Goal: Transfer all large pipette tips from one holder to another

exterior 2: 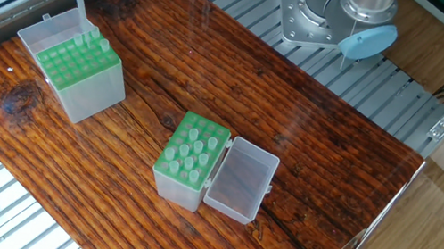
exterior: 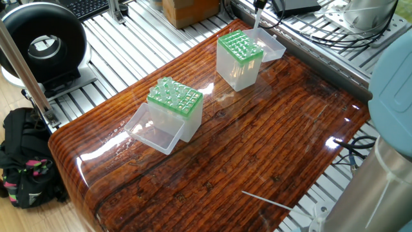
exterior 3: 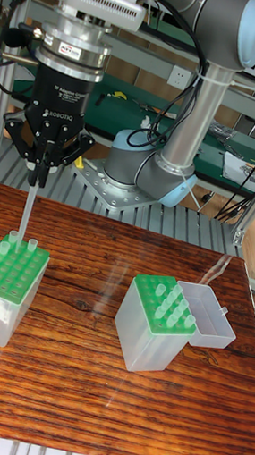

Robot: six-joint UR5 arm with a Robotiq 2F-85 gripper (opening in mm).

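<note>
Here, the gripper [exterior 3: 37, 173] was closed on one large pipette tip [exterior 3: 26, 211], held upright just above the left holder [exterior 3: 5, 291] on the table [exterior 3: 77, 383].

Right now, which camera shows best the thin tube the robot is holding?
The tall fixed view: the whole tube hangs from the fingers above the left box. The other two views cut it off at the top edge.

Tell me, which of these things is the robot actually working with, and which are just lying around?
Part of the job:
- tool, gripping one pipette tip
- left holder, few tips in it
- right holder, more tips standing in it

Just lying about:
- black bag on the floor
</note>
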